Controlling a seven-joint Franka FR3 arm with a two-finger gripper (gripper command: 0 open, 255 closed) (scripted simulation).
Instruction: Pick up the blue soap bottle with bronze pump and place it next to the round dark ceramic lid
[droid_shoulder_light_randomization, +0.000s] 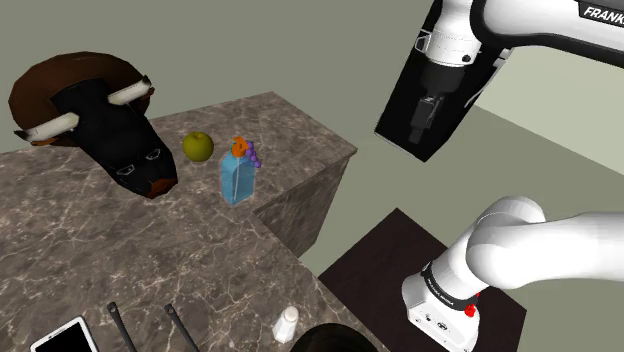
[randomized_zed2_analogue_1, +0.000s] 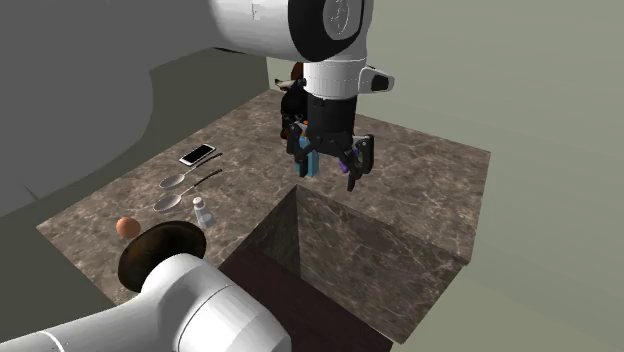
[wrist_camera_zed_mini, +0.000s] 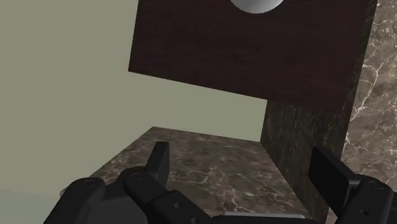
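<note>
The blue soap bottle (droid_shoulder_light_randomization: 237, 178) with an orange-bronze pump stands upright on the marbled brown counter (droid_shoulder_light_randomization: 120, 250), near its far corner. In the second exterior view the bottle (randomized_zed2_analogue_1: 312, 164) is partly hidden behind my gripper (randomized_zed2_analogue_1: 330, 166). The gripper (droid_shoulder_light_randomization: 410, 135) hangs high in the air, off to the shoulder view's right of the bottle and well apart from it, over the counter's notch. Its fingers (wrist_camera_zed_mini: 159, 162) stand apart with nothing between them; the gripper (wrist_camera_zed_mini: 245, 170) is open. The round dark lid (droid_shoulder_light_randomization: 335, 341) (randomized_zed2_analogue_1: 160, 250) lies at the counter's near edge.
A dark bull's head (droid_shoulder_light_randomization: 100, 120) and a green apple (droid_shoulder_light_randomization: 198, 146) sit beyond the bottle. A phone (randomized_zed2_analogue_1: 197, 154), two spoons (randomized_zed2_analogue_1: 175, 181), a small white bottle (randomized_zed2_analogue_1: 203, 212) and an orange ball (randomized_zed2_analogue_1: 127, 226) lie toward the lid. The dark stand (randomized_zed2_analogue_1: 290, 290) fills the notch.
</note>
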